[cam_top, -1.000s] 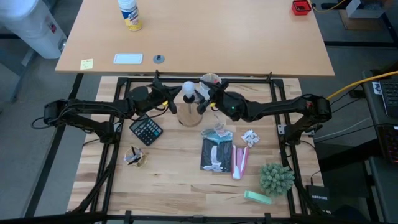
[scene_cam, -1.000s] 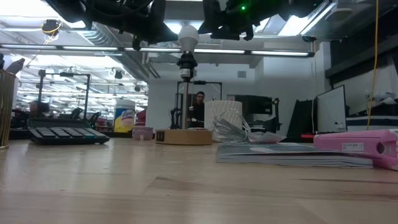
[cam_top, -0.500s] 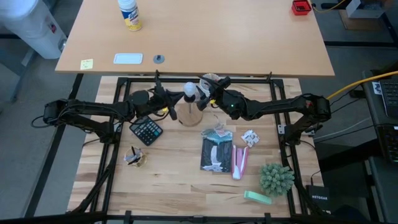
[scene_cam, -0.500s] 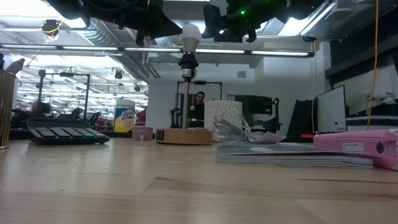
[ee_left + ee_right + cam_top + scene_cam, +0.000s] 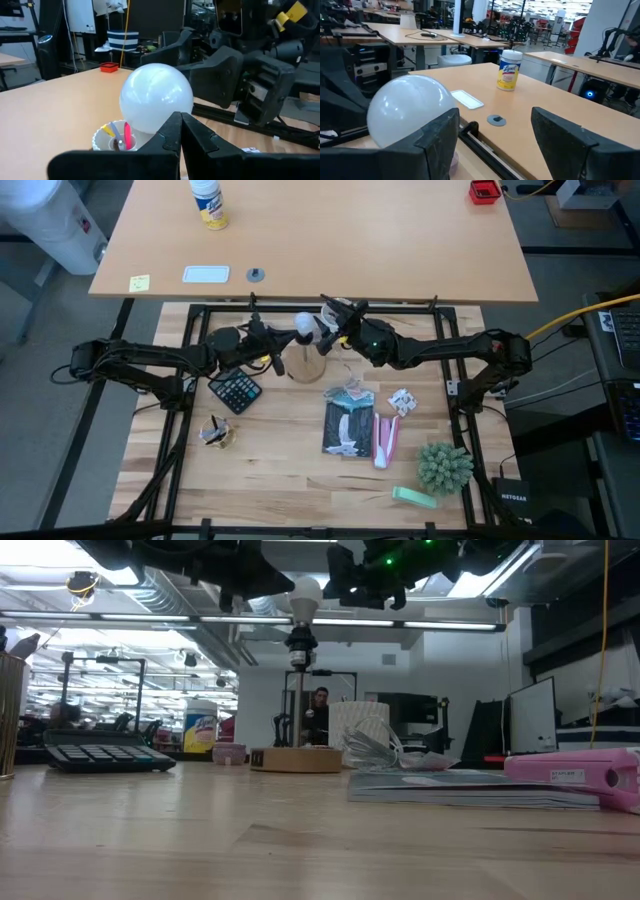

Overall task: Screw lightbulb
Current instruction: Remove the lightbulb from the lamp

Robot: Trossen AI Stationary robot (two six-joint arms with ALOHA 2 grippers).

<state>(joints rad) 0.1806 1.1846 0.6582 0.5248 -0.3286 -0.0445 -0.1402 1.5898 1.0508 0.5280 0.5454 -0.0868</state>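
— Grippers first. My right gripper (image 5: 329, 323) sits just beside the lightbulb (image 5: 304, 324), on its right in the overhead view, fingers spread and apart from the glass — one finger (image 5: 437, 131) shows in front of the bulb in its own wrist view, with nothing held.

— And the left?

— My left gripper (image 5: 277, 346) is pressed together, its fingertips meeting just in front of the bulb in the left wrist view. It pinches nothing.

— Where is the bulb itself?

— Upright in the black socket post (image 5: 299, 645), which rises from the round wooden stand (image 5: 296, 759) at the far middle of the table (image 5: 300, 470). Seen at table height, the white globe tops the post between both arms.

— Anything close by?

— A white cup (image 5: 114, 141) with red items stands behind the bulb; a calculator (image 5: 235, 389) lies to the stand's left.
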